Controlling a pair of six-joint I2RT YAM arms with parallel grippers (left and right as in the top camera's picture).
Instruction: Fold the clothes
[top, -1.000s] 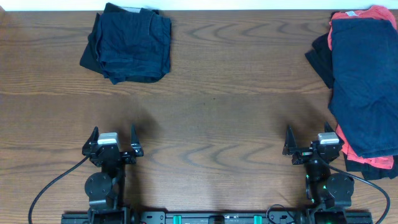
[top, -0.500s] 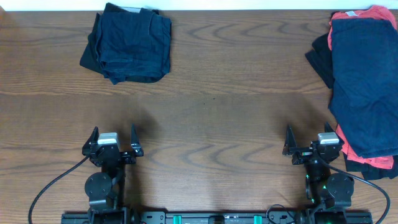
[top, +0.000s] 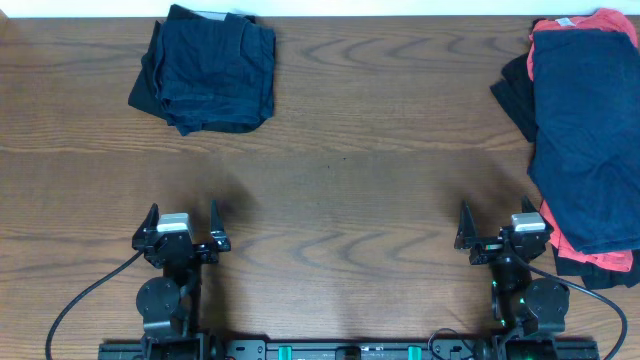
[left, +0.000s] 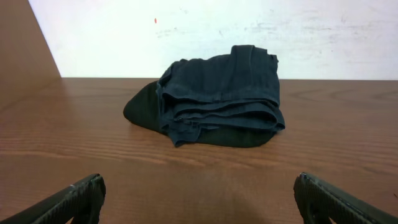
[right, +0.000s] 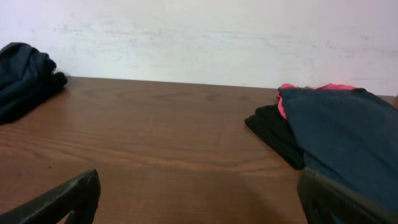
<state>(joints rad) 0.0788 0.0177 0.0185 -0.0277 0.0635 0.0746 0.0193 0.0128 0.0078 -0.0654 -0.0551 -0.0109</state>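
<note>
Left tool (top: 183, 218) and right tool (top: 500, 228) both spread, empty; best pinch only top navy layer of unfolded pile (top: 585, 130), frame right

The overhead view looks straight down on the whole tabletop (top: 350, 150), with my arms at its near edge. The camera on my left pincer (top: 182, 232) sits low there, facing the far edge, fairly near the folded pile (left: 217, 93) in the far left corner. The camera on my right pincer (top: 500, 236) faces likewise, toward the far right corner's heap (right: 342, 137). All three views share the folded pile.
</note>
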